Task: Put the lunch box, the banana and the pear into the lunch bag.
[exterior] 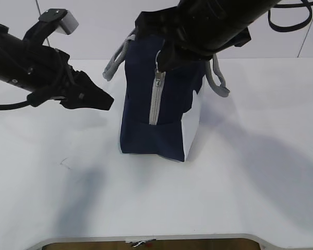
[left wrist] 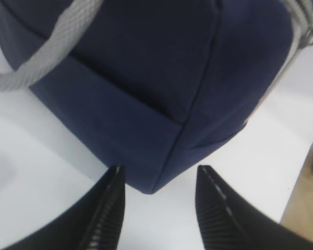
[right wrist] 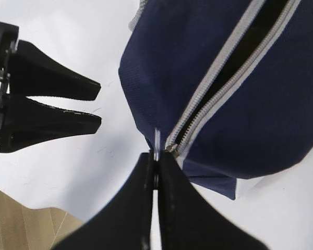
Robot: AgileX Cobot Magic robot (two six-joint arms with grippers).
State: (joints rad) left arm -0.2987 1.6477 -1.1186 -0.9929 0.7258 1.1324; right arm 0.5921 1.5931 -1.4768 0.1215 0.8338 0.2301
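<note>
Right gripper [right wrist: 155,164]: jaws pinched tight on the zipper pull [right wrist: 157,139] at the bag's [exterior: 141,104] upper end; zipper [right wrist: 235,57] partly open above it. Left gripper [left wrist: 159,182]: jaws part-open, holding nothing, just beside the bag's left side at about mid-height. Bag upright mid-table [exterior: 250,182], grey handles [exterior: 115,62] drooping either side. Box, banana, pear not visible.

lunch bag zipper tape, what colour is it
Light grey, against the navy lunch bag; the zipper shows best in the right wrist view.
</note>
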